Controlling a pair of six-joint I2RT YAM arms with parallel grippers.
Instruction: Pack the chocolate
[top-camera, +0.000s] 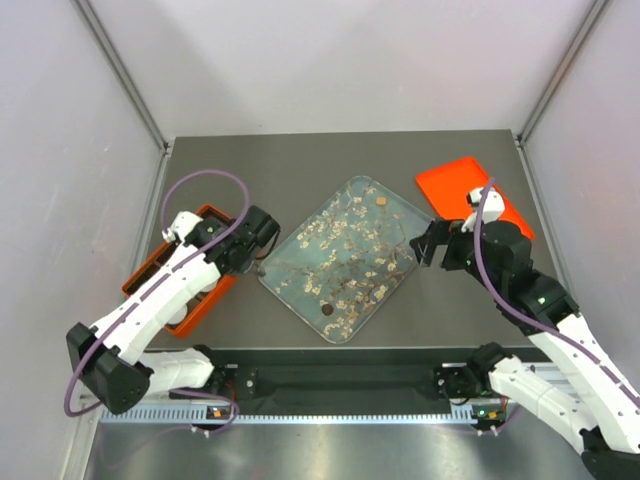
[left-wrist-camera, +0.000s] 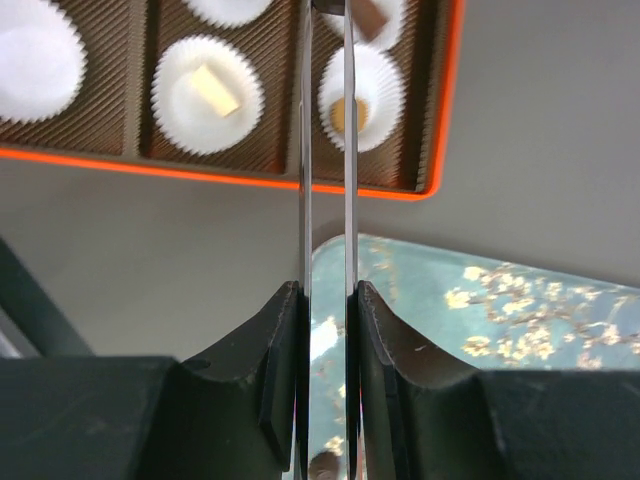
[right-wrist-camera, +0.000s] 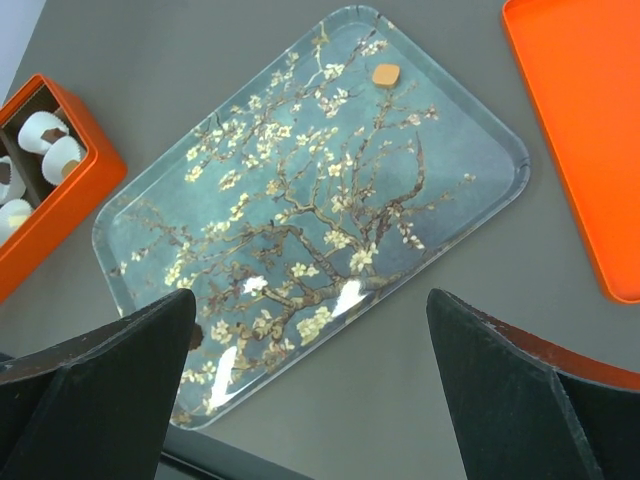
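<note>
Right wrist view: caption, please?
Open right claw above the blossom tray, one caramel chocolate near its far corner.

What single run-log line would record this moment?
left hand: holds dark chocolate over box | right hand: open near tray | caramel chocolate: on tray

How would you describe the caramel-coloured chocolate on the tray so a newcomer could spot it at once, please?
Find the blossom-patterned tray in the middle of the grey table. Go to its far corner. The caramel chocolate lies there, a solid orange-brown lump, unlike the pale printed blossoms around it.
</note>
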